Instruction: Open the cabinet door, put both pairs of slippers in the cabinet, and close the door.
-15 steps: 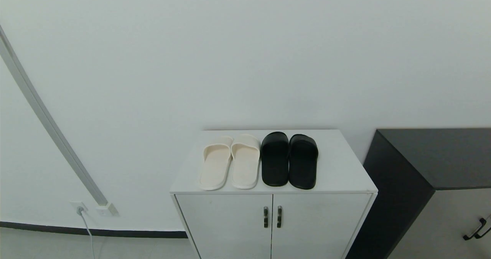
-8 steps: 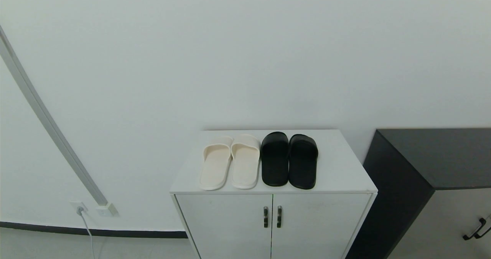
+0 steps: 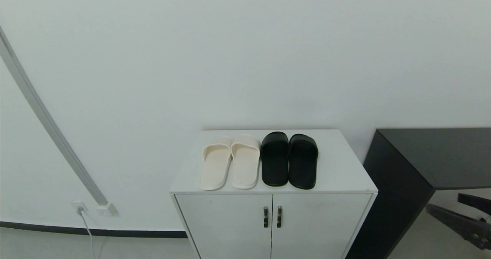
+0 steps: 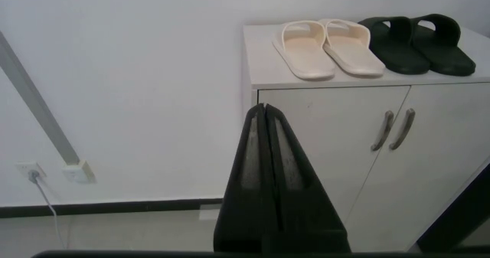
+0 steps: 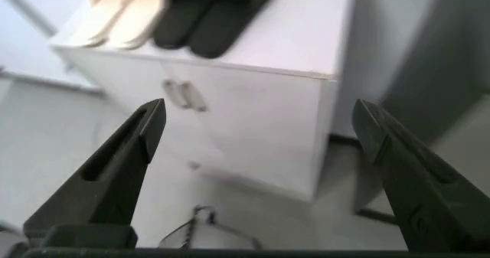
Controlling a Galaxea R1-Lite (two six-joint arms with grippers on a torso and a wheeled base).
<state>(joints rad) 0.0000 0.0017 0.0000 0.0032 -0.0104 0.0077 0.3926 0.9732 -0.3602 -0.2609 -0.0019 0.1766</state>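
A white cabinet (image 3: pixel 330 174) stands against the wall with both doors shut, its two handles (image 3: pixel 272 216) meeting at the centre seam. On its top lie a cream pair of slippers (image 3: pixel 229 162) on the left and a black pair of slippers (image 3: pixel 289 160) on the right, side by side. My right gripper (image 3: pixel 443 201) hangs open at the lower right, off the cabinet's right side and below its top. From the right wrist, the open gripper (image 5: pixel 260 112) frames the cabinet's doors (image 5: pixel 253 128). My left gripper (image 4: pixel 265 112) is shut, held low in front of the cabinet's left door (image 4: pixel 321 135).
A dark cabinet (image 3: pixel 422 151) stands close on the right of the white one. On the left, a grey conduit (image 3: pixel 50 124) runs down the wall to a socket with a plugged cable (image 3: pixel 79 210). Bare floor lies in front.
My right gripper has risen into the head view at the lower right, covering the dark cabinet's handles. The slippers and cabinet doors have not moved.
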